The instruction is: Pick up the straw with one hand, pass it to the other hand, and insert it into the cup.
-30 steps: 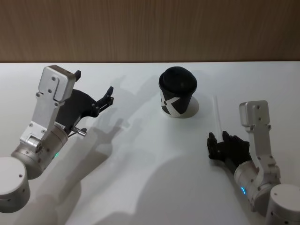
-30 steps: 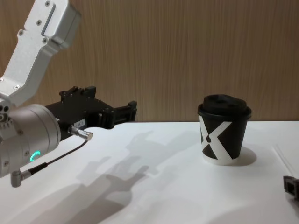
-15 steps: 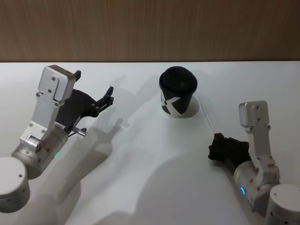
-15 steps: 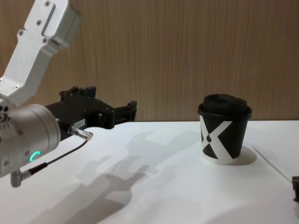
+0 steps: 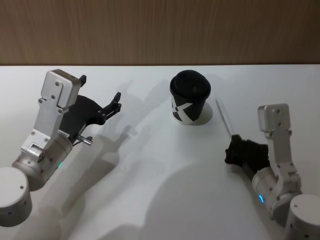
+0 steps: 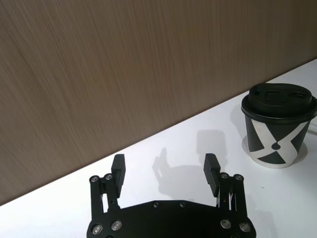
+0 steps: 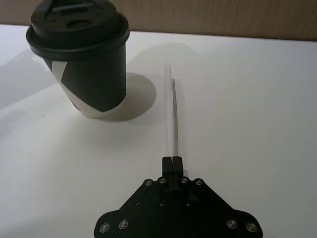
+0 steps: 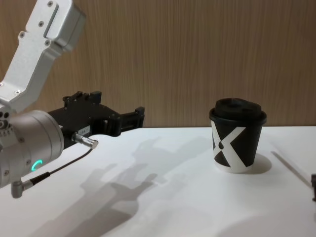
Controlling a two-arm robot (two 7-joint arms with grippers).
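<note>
**Straw pinched at one end, right of the cup**

Count: one straw, one cup, two grippers. The long, thin, straight white plastic straw (image 7: 173, 116) lies over the smooth white tabletop (image 5: 150, 165), just right of the cup and not touching it. Its near end is clamped between the closed fingers of the blocky all-black right gripper (image 7: 172, 159); its far end points at the wood-grain wall (image 5: 150, 30). Cannot tell whether the straw rests on the table or is raised off it.

The small black paper cup with a bold white X pattern (image 5: 189, 107) stands upright mid-table, capped by one domed black plastic lid (image 5: 190, 86). The long black left gripper with the fat silver cylindrical wrist (image 6: 165, 166) hovers well left of the cup — fingers spread wide, empty.
</note>
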